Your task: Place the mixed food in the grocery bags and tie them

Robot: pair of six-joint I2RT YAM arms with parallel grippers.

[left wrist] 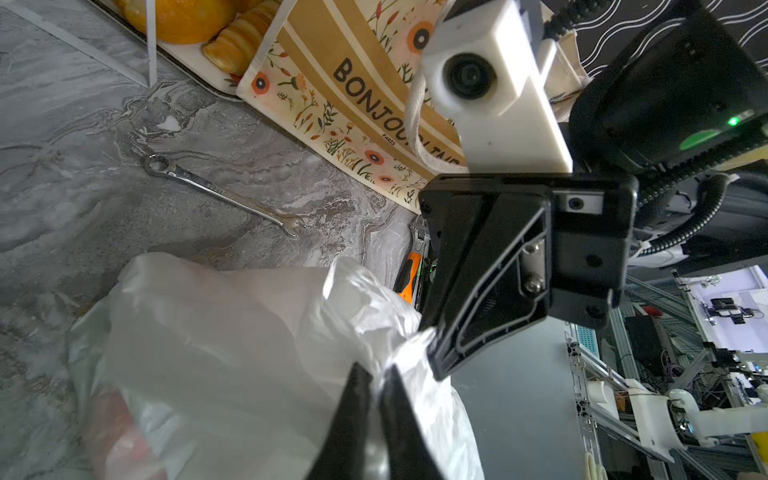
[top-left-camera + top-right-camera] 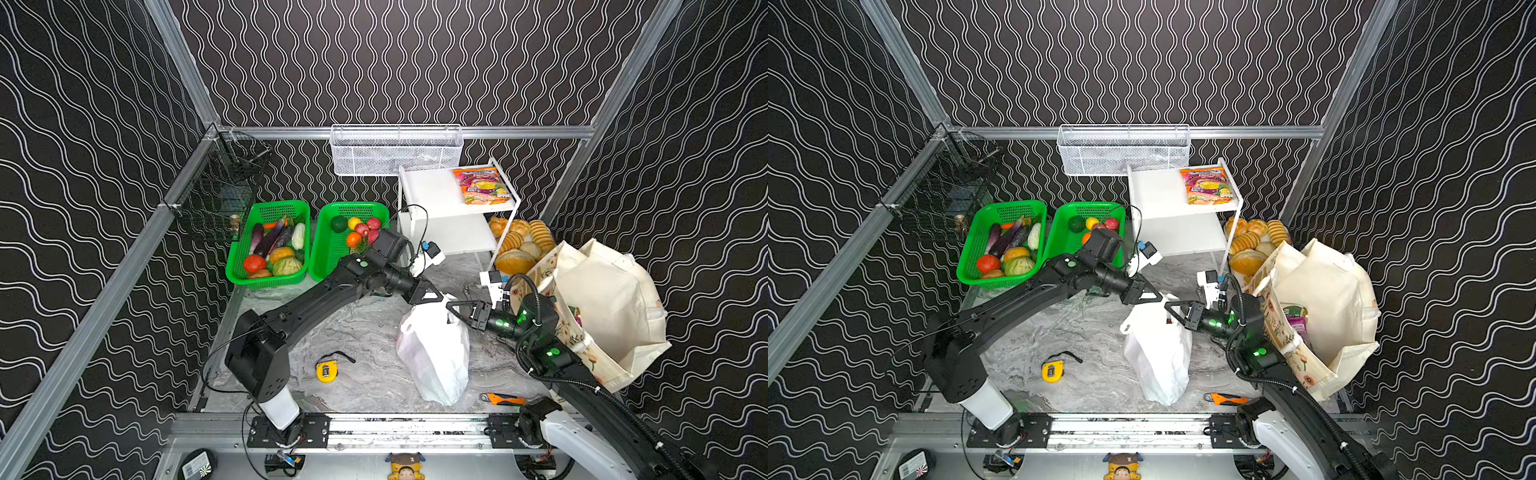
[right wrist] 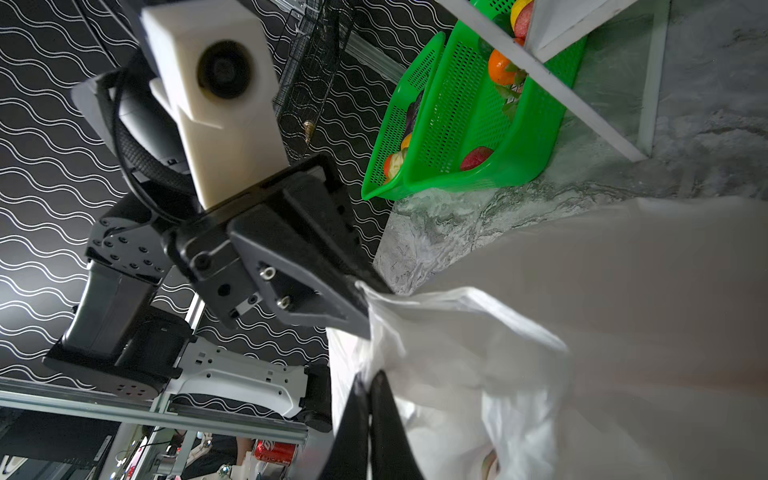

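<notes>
— While the left tool (image 2: 441, 297) and the right tool (image 2: 452, 306) meet tip to tip over the white plastic bag (image 2: 436, 353), what are they gripping?
— Each is clenched on a bunched bit of the bag's top; both wrist views show plastic pinched.
— And around it?
— The bag stands mid-desk (image 2: 353, 332). The cream tote (image 2: 602, 307) is on its right, partly behind the right arm, with a purple packet (image 2: 1299, 328) inside. A yellow tape measure (image 2: 326, 371) and an orange-handled knife (image 2: 503, 400) lie near the desk's front edge; a wrench (image 1: 220, 193) lies between bag and tote.
— Anything unclear?
— The bag's contents: only a blurred reddish shape (image 1: 116, 428) shows through. The left arm covers part of a green basket (image 2: 326, 251).
</notes>
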